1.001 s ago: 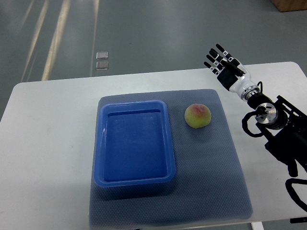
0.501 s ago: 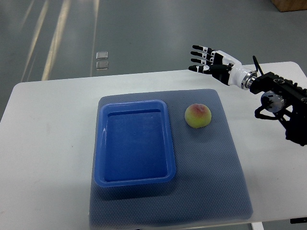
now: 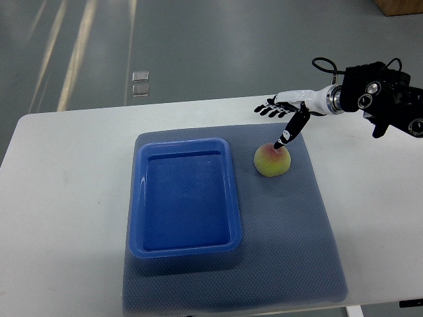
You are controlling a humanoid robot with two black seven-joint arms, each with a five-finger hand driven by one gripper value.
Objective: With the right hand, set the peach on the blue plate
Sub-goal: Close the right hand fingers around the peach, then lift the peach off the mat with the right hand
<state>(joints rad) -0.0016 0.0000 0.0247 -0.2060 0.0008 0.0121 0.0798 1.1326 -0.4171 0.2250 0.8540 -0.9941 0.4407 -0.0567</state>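
From the top view, your right hand point(image 3: 283, 116) hangs open over the peach point(image 3: 272, 160), fingers spread, thumb tip at the fruit's top, gripping nothing. The peach sits on the mat point(image 3: 291, 224), just right of the blue plate point(image 3: 186, 196).

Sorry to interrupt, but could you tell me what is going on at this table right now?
The robot's right hand is reaching over the peach, fingers spread, one digit pointing down at its top; it has no grip yet. The peach sits on the grey mat, just right of the empty blue plate. The left arm is out of view.
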